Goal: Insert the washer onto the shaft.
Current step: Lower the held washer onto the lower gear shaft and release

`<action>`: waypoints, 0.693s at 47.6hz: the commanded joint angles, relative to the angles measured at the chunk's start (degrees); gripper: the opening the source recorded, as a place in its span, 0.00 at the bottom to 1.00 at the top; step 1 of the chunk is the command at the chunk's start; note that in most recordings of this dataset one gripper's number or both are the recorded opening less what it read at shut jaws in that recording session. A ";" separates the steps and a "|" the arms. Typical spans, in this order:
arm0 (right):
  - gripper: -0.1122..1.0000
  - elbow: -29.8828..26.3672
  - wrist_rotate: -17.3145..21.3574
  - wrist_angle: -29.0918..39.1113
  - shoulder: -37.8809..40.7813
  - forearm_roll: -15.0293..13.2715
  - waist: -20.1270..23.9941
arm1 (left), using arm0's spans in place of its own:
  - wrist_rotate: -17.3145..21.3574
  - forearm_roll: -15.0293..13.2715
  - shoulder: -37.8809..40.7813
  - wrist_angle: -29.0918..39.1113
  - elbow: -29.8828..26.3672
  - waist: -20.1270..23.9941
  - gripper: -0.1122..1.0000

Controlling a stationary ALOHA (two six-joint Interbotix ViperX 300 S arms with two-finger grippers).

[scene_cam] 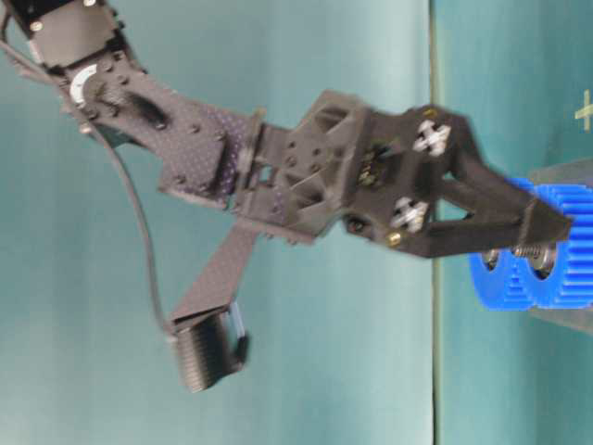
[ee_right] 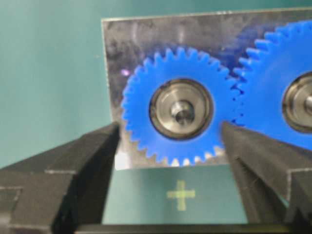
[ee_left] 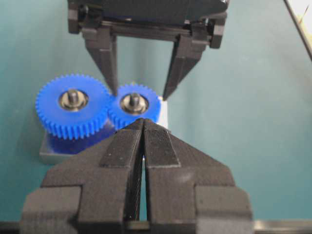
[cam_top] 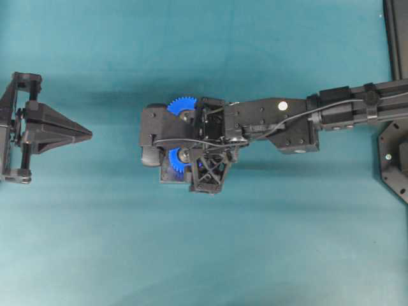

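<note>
R gripper jaws spread wide, straddling small blue gear on grey base plate (meshed w/ larger gear), washer seated round shaft; L gripper fully closed, well apart.

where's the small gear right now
In the right wrist view the small gear sits on the plate, meshed with the big gear, between the open right gripper's fingers.
</note>
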 commanded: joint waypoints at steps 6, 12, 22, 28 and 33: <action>0.80 -2.99 0.18 2.29 -3.08 0.00 -0.18 | -0.09 0.18 0.09 -0.53 -0.62 -0.09 0.10; 0.79 -3.16 0.09 4.39 -4.04 -0.09 -0.18 | 0.00 0.18 0.09 -0.44 -0.62 -0.09 0.10; 0.79 -1.67 0.00 3.52 -6.24 -0.18 -0.35 | 0.00 0.18 0.26 -0.44 -0.62 -0.18 0.10; 0.77 -0.18 -0.09 1.41 -7.65 -0.18 -0.53 | 0.00 0.09 0.26 -0.18 -0.53 -0.44 0.10; 0.71 1.14 0.00 0.79 -8.96 -0.18 -0.70 | 0.09 0.18 0.26 -0.18 -0.44 -0.53 0.10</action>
